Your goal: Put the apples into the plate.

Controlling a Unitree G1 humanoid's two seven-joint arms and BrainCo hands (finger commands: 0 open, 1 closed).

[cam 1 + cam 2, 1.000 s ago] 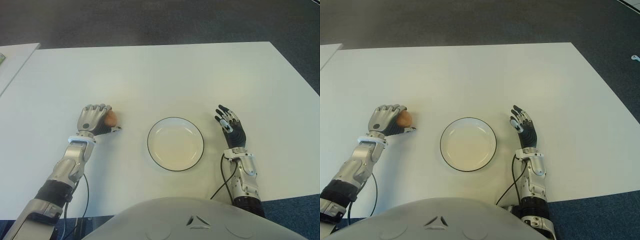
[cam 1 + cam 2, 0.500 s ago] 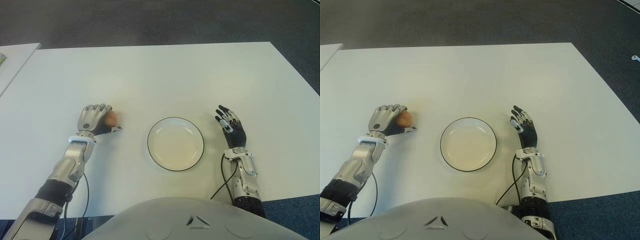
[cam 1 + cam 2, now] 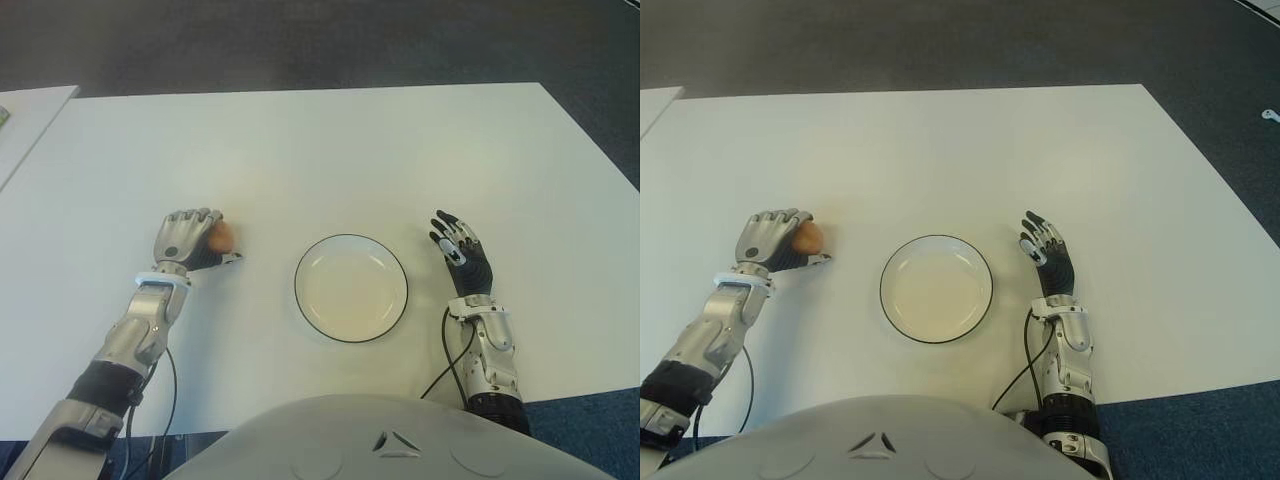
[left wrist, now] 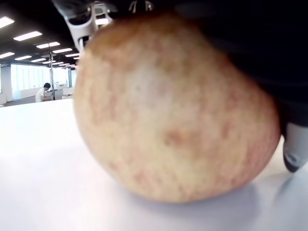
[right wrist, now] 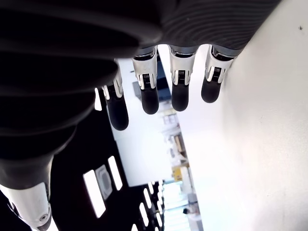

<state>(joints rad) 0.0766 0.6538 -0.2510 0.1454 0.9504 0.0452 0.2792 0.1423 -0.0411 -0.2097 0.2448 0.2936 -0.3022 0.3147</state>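
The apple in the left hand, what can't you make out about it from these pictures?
- Round reddish-yellow apple: in the eye views the left hand covers its left side.
- Left wrist view: the apple fills the frame; its top is lost behind the dark palm.
- Whether other apples exist: none shows on the white table.

We find no readable text, label, brand, number or sign anywhere in these views; nothing legible shows on any object or surface.
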